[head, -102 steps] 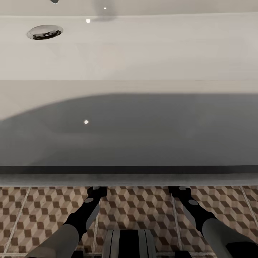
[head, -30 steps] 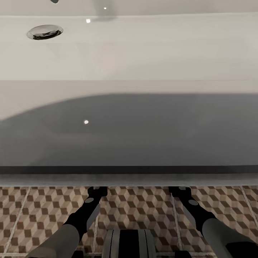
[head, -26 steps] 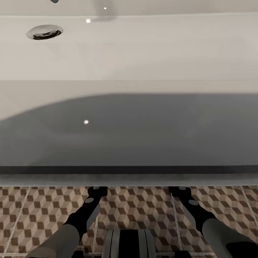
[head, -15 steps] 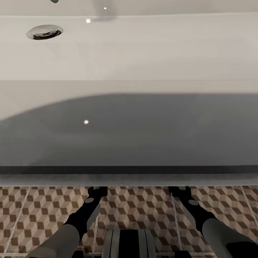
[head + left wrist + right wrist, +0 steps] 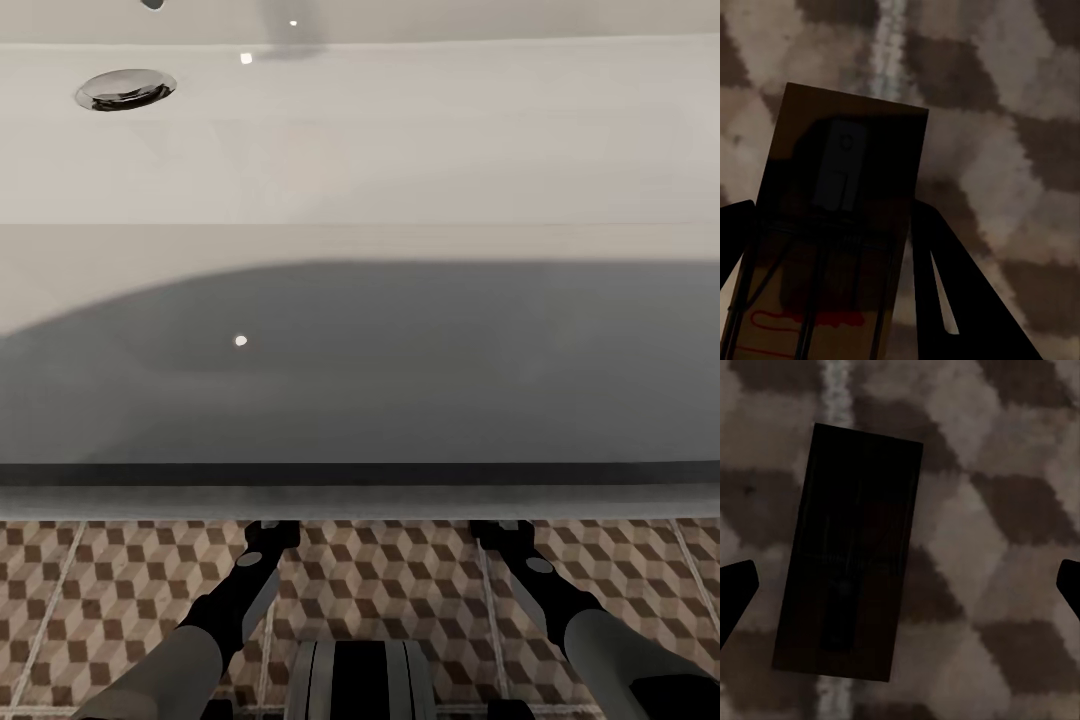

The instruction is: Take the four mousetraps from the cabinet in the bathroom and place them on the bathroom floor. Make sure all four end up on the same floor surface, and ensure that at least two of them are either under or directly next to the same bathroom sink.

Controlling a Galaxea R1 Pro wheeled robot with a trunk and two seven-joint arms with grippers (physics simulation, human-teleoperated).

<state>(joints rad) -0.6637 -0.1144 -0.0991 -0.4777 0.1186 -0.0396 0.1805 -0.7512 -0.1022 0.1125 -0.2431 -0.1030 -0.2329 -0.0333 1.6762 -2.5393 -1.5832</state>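
Note:
The wide white sink [image 5: 360, 140] with its chrome drain [image 5: 125, 88] takes up most of the head view. Both my arms reach under its front edge over the cube-patterned bathroom floor [image 5: 380, 570], and that edge hides their grippers. In the left wrist view my left gripper [image 5: 832, 206] is shut on a tan mousetrap [image 5: 847, 150] with dark wire and a red mark, its dark fingers [image 5: 945, 285] pressed against both long sides. In the right wrist view a second mousetrap [image 5: 847, 555] lies flat in shadow on the floor tiles [image 5: 1005, 472], and my right gripper [image 5: 907, 577] is open wide around it. The cabinet is out of view.
The sink's grey shadowed front face [image 5: 400, 380] and its lower lip [image 5: 360, 500] overhang both forearms. My own base [image 5: 360, 680] sits at the near edge between the arms. A pale grout line [image 5: 889, 45] runs past the held trap.

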